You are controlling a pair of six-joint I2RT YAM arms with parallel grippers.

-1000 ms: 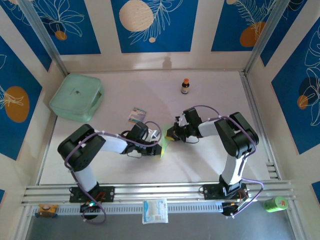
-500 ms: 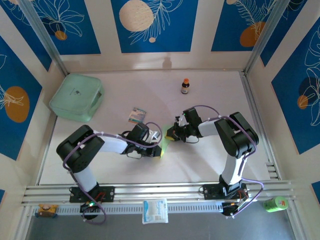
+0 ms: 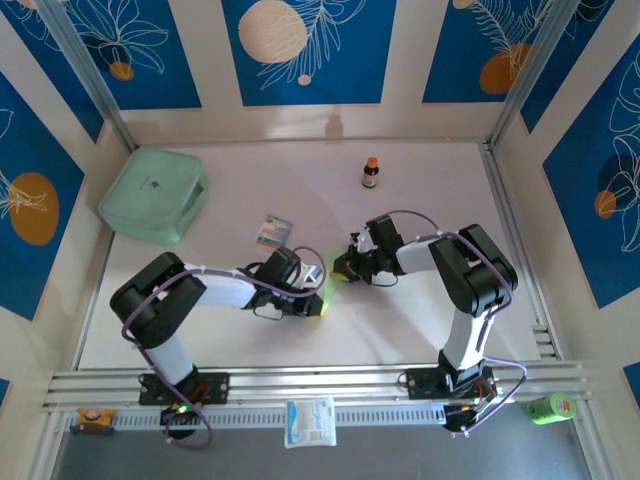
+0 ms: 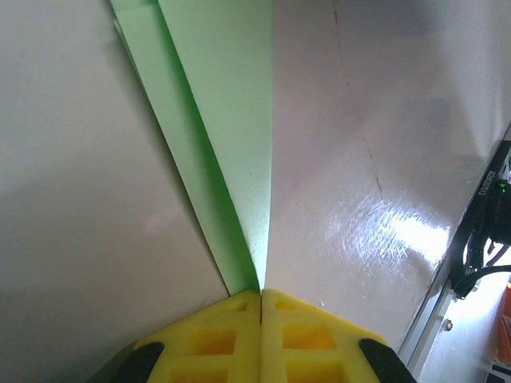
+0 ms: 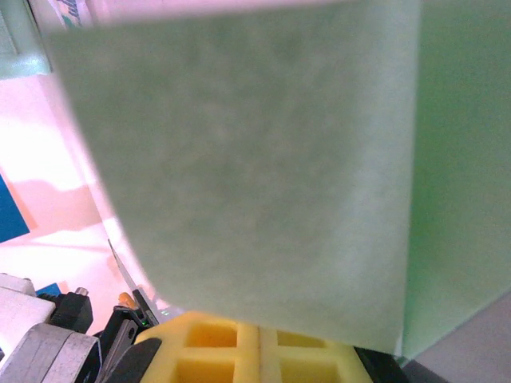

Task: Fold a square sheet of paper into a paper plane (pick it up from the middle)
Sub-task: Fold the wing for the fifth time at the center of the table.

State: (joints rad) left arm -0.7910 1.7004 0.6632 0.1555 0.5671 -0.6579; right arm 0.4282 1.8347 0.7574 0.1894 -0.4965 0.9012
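Observation:
The square sheet of paper (image 3: 329, 290) is pale lime-green and folded along a crease into a narrow strip, standing on edge in mid-table between both grippers. My left gripper (image 3: 318, 297) is shut on its near end. In the left wrist view the yellow fingertips (image 4: 231, 319) meet at my left gripper (image 4: 261, 292), and the creased paper (image 4: 227, 120) runs away from them over the table. My right gripper (image 3: 344, 268) is at the far end. In the right wrist view a blurred flap of the paper (image 5: 255, 159) drapes over my shut right gripper (image 5: 267, 329).
A mint-green plastic box (image 3: 153, 193) sits at the back left. A striped packet (image 3: 273, 230) lies just behind my left gripper. A small brown bottle (image 3: 371, 172) stands at the back centre. A white packet (image 3: 309, 421) rests on the front rail.
The left arm's elbow has drifted slightly left and toward the near edge, and its gripper has edged nearer with the paper. The right arm has stayed still.

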